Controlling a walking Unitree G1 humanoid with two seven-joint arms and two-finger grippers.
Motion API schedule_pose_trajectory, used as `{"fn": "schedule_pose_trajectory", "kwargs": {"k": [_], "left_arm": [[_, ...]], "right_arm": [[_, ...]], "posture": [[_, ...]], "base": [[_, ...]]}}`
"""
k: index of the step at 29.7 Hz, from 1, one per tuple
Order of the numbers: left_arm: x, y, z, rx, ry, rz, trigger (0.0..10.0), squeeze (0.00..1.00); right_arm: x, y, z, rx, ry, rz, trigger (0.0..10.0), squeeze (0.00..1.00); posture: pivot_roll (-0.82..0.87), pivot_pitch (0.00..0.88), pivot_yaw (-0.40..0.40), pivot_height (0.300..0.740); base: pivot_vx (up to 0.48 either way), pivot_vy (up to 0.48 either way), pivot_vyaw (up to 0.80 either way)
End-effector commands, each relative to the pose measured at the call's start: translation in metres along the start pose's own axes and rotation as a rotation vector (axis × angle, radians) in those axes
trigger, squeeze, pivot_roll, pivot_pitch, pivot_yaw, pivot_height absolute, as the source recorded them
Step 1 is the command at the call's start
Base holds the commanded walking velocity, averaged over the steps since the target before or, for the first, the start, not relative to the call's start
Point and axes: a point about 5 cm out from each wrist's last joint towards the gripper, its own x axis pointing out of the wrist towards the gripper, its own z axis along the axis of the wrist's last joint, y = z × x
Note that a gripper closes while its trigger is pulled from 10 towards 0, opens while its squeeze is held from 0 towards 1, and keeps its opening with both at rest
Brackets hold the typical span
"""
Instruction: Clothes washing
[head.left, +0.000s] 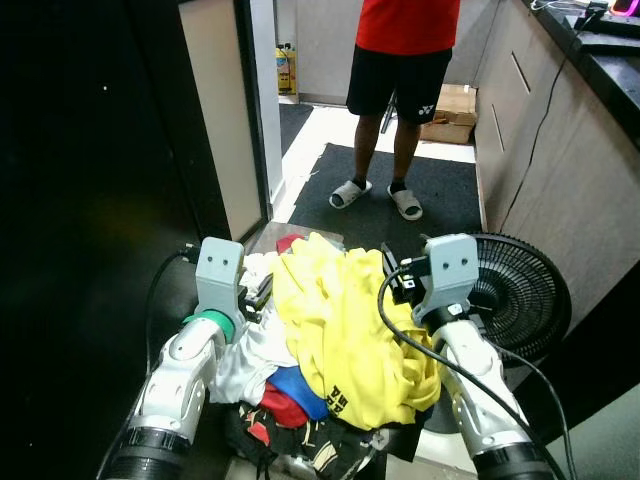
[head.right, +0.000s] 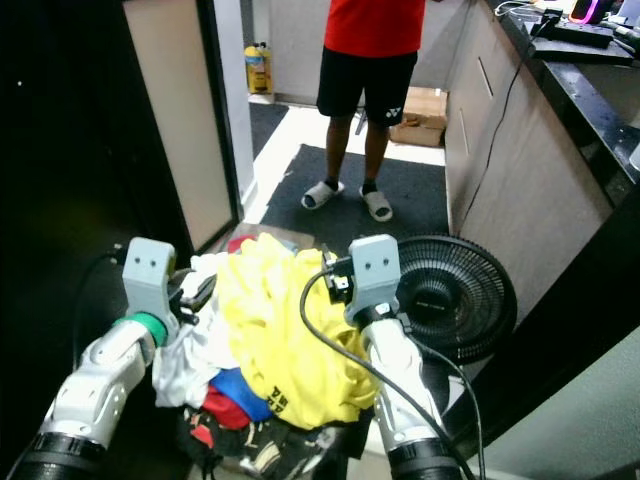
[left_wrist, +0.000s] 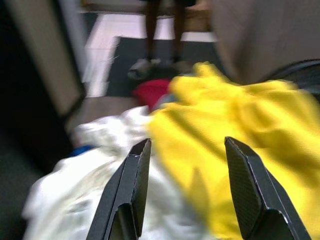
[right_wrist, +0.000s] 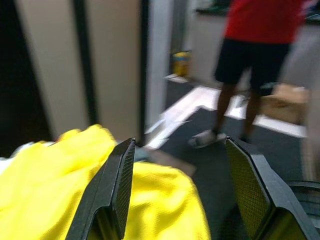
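Observation:
A heap of clothes lies low in front of me, between my two arms. A yellow garment (head.left: 340, 320) tops the heap. White cloth (head.left: 255, 350) lies on its left side, with blue, red and dark pieces (head.left: 290, 400) under it. My left gripper (left_wrist: 187, 187) is open at the heap's left side, over the seam of white and yellow cloth, with nothing between its fingers. My right gripper (right_wrist: 177, 187) is open at the heap's right side, just above the yellow garment (right_wrist: 75, 185). The container under the clothes is hidden.
A person in a red shirt, black shorts and sandals (head.left: 400, 60) stands on a dark mat (head.left: 380, 200) ahead. A black floor fan (head.left: 520, 295) sits close on my right. Cabinets and a counter (head.left: 560, 130) run along the right, a dark door panel (head.left: 100, 150) on the left.

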Motion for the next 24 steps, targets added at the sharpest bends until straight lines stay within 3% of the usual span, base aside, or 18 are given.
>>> {"fn": "schedule_pose_trajectory", "kwargs": {"k": [1,4,6,7,9,13,15,20,22,24], "left_arm": [[-0.005,-0.007,-0.012,0.007,0.053,-0.064,10.0,0.0],[-0.004,-0.012,-0.015,0.044,0.054,-0.076,10.0,0.0],[0.0,-0.02,-0.019,0.097,0.055,-0.081,10.0,0.0],[0.0,-0.02,-0.019,0.097,0.055,-0.081,10.0,0.0],[0.01,-0.03,-0.018,0.116,0.05,-0.074,10.0,0.0],[0.018,-0.037,-0.015,0.131,0.047,-0.089,10.0,0.0],[0.032,-0.047,-0.001,0.147,0.021,-0.119,10.0,0.0],[0.04,-0.049,0.008,0.18,0.0,-0.094,10.0,0.0],[0.043,-0.045,0.012,0.18,-0.006,-0.077,10.0,0.0],[0.045,-0.034,0.018,0.171,-0.015,-0.044,10.0,0.0]], "right_arm": [[-0.001,-0.003,0.0,0.001,0.016,0.011,10.0,0.0],[-0.002,-0.01,-0.001,-0.014,0.022,-0.014,10.0,0.0],[-0.006,-0.025,-0.004,-0.04,0.041,-0.062,10.0,0.0],[-0.006,-0.025,-0.004,-0.04,0.041,-0.062,10.0,0.0],[-0.012,-0.043,-0.007,-0.119,0.08,-0.107,10.0,0.0],[-0.018,-0.056,-0.009,-0.151,0.11,-0.129,10.0,0.0],[-0.032,-0.079,-0.006,-0.153,0.127,-0.196,10.0,0.0],[-0.037,-0.081,-0.005,-0.142,0.118,-0.222,10.0,0.0],[-0.036,-0.072,-0.005,-0.128,0.104,-0.199,10.0,0.0],[-0.031,-0.049,-0.007,-0.119,0.098,-0.121,10.0,0.0]], "posture": [[-0.05,0.076,0.08,0.74],[-0.05,0.085,0.078,0.74],[-0.05,0.1,0.084,0.74],[-0.05,0.1,0.084,0.74],[-0.08,0.135,0.095,0.74],[-0.09,0.146,0.104,0.74],[-0.11,0.157,0.125,0.74],[-0.13,0.159,0.14,0.74],[-0.14,0.161,0.145,0.74],[-0.14,0.163,0.148,0.74]], "base": [[0.0,0.0,0.0],[0.0,0.0,0.0],[0.0,0.0,0.0],[0.0,0.0,0.0],[0.0,0.0,0.0],[0.0,0.0,0.0],[0.0,0.0,0.0],[0.0,0.0,0.0],[0.0,0.0,0.0],[0.0,0.0,0.0]]}}
